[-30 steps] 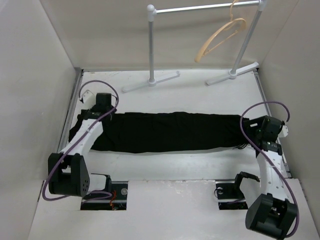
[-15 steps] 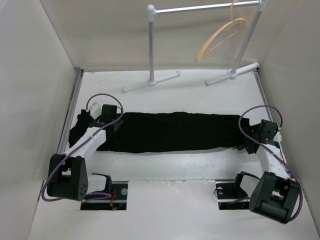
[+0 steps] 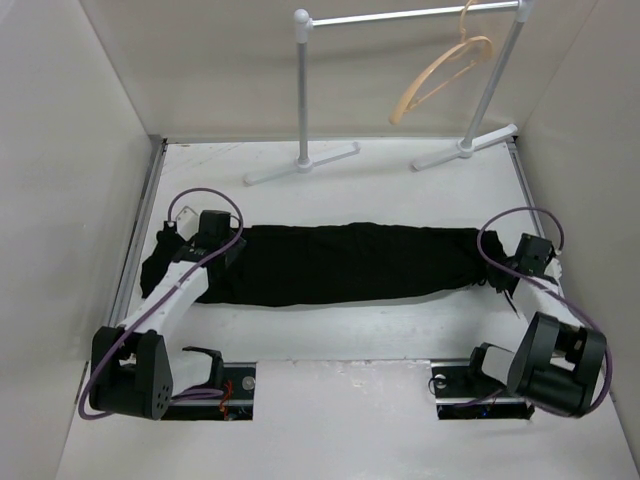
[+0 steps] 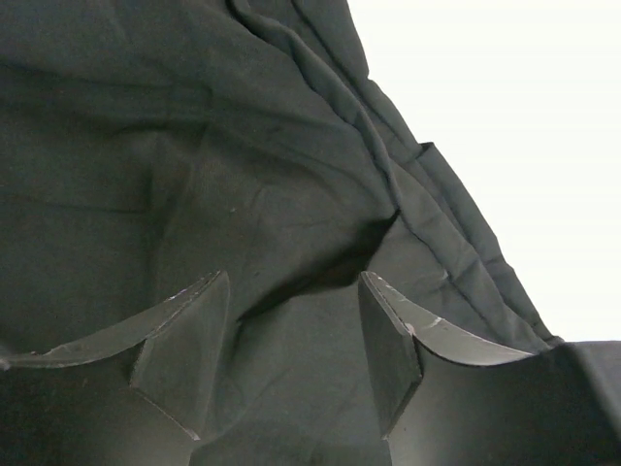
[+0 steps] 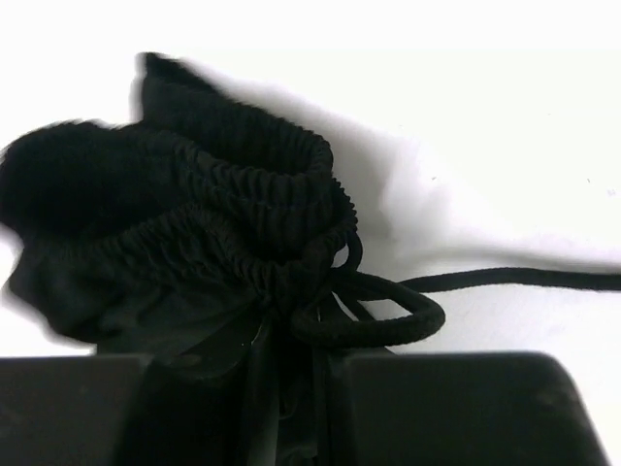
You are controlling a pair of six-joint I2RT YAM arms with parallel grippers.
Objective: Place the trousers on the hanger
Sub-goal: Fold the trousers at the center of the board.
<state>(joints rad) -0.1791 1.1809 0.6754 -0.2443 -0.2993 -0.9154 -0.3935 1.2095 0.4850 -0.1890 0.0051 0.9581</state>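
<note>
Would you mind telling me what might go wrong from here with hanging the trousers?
The right end effector has the bunched waistband and loose drawstring between its fingers; a grip on cord alone could let the trousers slip. The left end effector is open over creased cloth and might pinch only one layer. The hanger dangles tilted from the rail, so it may swing when touched.

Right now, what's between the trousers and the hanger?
In the top view, a bare strip of table, then a foot of the white rail stand. The trousers lie flat; the hanger hangs on the rail.
</note>
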